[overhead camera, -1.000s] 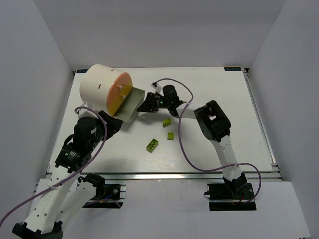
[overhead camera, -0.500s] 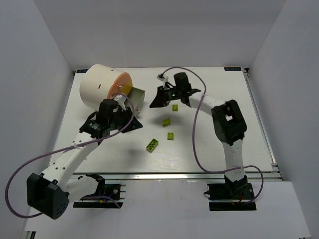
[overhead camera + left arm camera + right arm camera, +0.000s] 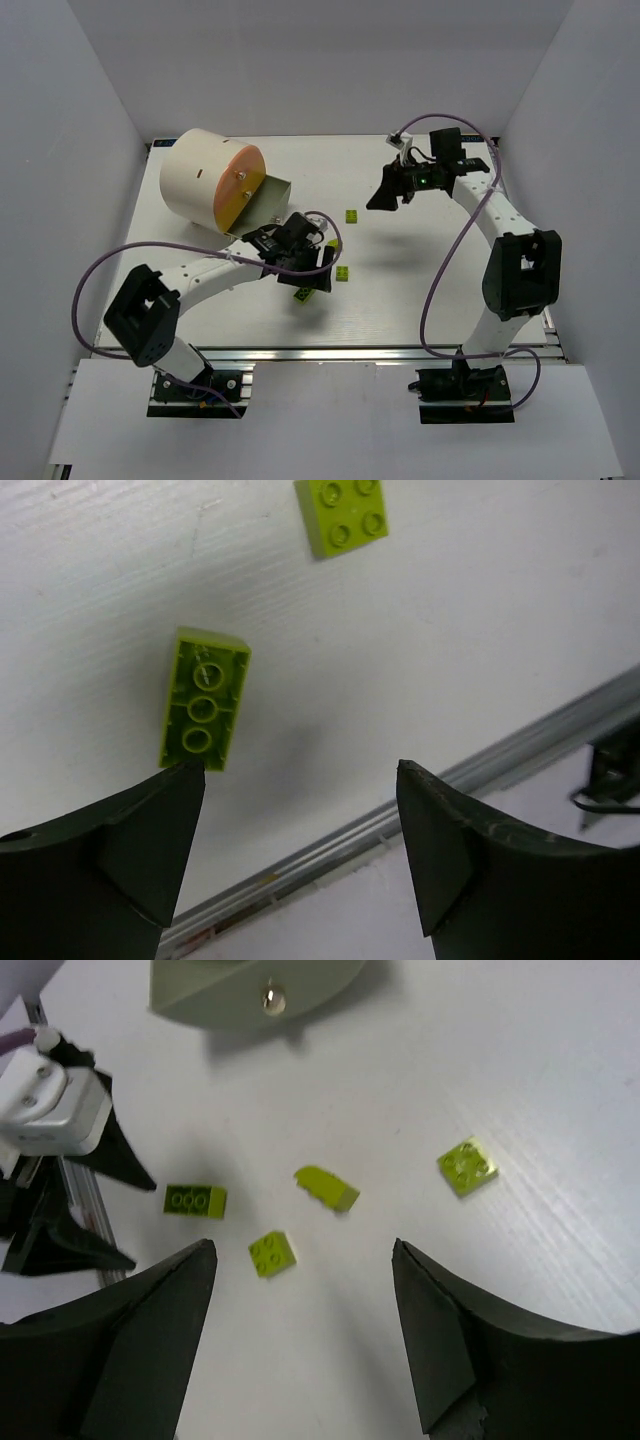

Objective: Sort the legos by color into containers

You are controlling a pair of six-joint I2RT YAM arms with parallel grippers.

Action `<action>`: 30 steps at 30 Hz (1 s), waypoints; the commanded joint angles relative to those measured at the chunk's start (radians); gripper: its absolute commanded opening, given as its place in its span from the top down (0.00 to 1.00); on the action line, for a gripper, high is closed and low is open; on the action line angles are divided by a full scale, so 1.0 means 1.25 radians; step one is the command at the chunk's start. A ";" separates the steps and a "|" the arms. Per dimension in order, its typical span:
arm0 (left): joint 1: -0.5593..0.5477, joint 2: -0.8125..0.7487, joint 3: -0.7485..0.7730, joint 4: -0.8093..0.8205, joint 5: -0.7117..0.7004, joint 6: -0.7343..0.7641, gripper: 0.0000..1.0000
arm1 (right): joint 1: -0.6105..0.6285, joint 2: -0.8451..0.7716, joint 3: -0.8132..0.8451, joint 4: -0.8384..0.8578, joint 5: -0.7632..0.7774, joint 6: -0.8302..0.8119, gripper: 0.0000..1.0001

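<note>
The left gripper [image 3: 300, 772] hung low over the worktop [image 3: 480, 630], its jaws spread wide with nothing between them. A long yellow-green brick [image 3: 203, 698] lay underside up just ahead of one fingertip, too close to tell whether they touched. A square yellow-green brick [image 3: 341, 516] sat farther ahead, apart from the long one. The right gripper [image 3: 300, 1255] was raised well above the worktop, likewise wide open and empty. Ahead of and below it lay a sloped brick [image 3: 327, 1187] and, off to one side, a flat square brick [image 3: 467, 1166]. Beyond those, the tray [image 3: 210, 995] with its small knob stuck out from the orange face of the cream drum [image 3: 195, 175].
</note>
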 commanded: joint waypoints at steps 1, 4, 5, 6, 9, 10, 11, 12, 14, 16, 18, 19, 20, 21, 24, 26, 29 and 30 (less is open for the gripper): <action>-0.030 0.032 0.059 -0.054 -0.157 0.055 0.13 | -0.001 -0.067 -0.032 -0.141 -0.020 -0.137 0.23; -0.048 0.084 0.083 -0.064 -0.222 0.087 0.13 | -0.017 -0.085 -0.035 -0.160 -0.026 -0.151 0.23; -0.048 0.093 0.084 -0.059 -0.228 0.097 0.13 | -0.023 -0.090 -0.040 -0.163 -0.030 -0.151 0.23; -0.048 0.105 0.086 -0.056 -0.251 0.104 0.13 | -0.027 -0.095 -0.043 -0.163 -0.034 -0.152 0.23; -0.056 0.126 0.095 -0.053 -0.281 0.128 0.13 | -0.035 -0.107 -0.056 -0.160 -0.043 -0.150 0.23; -0.056 0.131 0.095 -0.051 -0.281 0.133 0.13 | -0.041 -0.108 -0.059 -0.160 -0.047 -0.147 0.23; -0.056 0.136 0.095 -0.047 -0.278 0.135 0.14 | -0.044 -0.111 -0.064 -0.154 -0.048 -0.142 0.23; -0.056 0.147 0.095 -0.045 -0.277 0.139 0.14 | -0.043 -0.110 -0.066 -0.153 -0.048 -0.140 0.23; -0.056 0.159 0.094 -0.038 -0.276 0.141 0.17 | -0.050 -0.111 -0.064 -0.152 -0.053 -0.135 0.23; -0.056 0.176 0.091 -0.028 -0.275 0.140 0.19 | -0.054 -0.111 -0.058 -0.151 -0.055 -0.130 0.24; -0.056 0.185 0.093 -0.016 -0.264 0.141 0.24 | -0.056 -0.111 -0.055 -0.149 -0.056 -0.125 0.24; -0.056 0.192 0.091 -0.012 -0.261 0.141 0.25 | -0.062 -0.112 -0.055 -0.149 -0.057 -0.124 0.24; -0.063 0.196 0.089 -0.008 -0.259 0.140 0.27 | -0.062 -0.113 -0.055 -0.151 -0.057 -0.125 0.24; -0.063 0.198 0.088 -0.005 -0.259 0.141 0.29 | -0.063 -0.114 -0.058 -0.151 -0.057 -0.125 0.24; -0.063 0.206 0.080 -0.002 -0.265 0.140 0.41 | -0.066 -0.121 -0.065 -0.151 -0.057 -0.124 0.24; -0.070 0.202 0.084 -0.007 -0.276 0.139 0.51 | -0.071 -0.125 -0.071 -0.151 -0.056 -0.123 0.25; -0.070 0.176 0.102 -0.027 -0.322 0.136 0.71 | -0.066 -0.135 -0.082 -0.149 -0.045 -0.130 0.28; -0.070 0.166 0.107 -0.041 -0.338 0.134 0.76 | -0.065 -0.140 -0.087 -0.149 -0.035 -0.138 0.30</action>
